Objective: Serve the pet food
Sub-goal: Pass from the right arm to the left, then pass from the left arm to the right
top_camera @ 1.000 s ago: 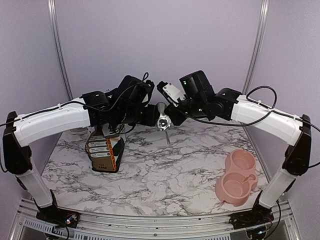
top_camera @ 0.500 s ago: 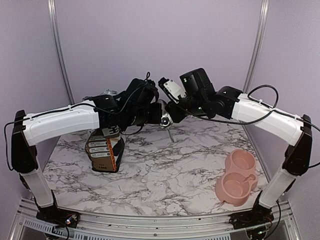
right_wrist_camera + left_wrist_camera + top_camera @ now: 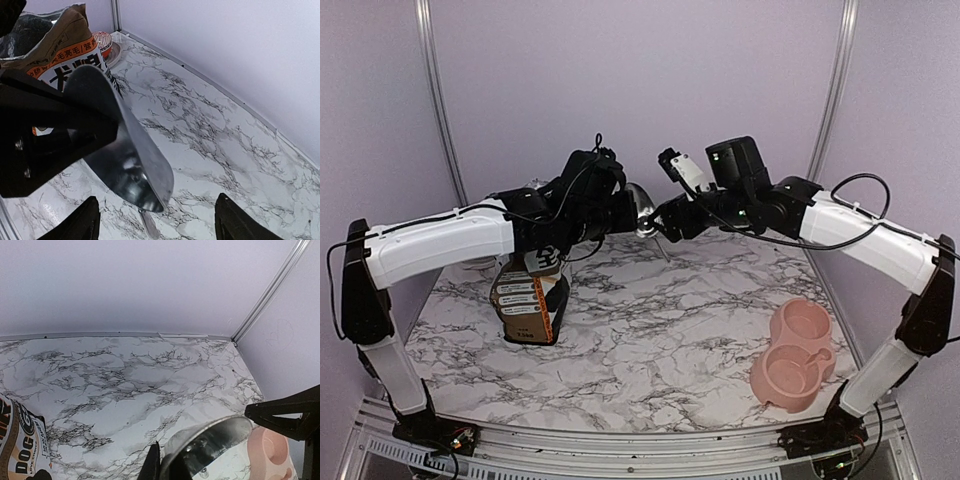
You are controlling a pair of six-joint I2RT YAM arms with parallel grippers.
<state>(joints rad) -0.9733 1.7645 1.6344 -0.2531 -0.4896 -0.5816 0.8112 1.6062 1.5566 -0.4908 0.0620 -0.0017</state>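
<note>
From above, the left gripper is seen clamped on a metal scoop, the right gripper just beside it, and the pet food bag stands upright at the left of the table. In the left wrist view, the bag is cut off at the lower left. In the right wrist view, the right gripper's fingers are spread wide, clear of the scoop.
</note>
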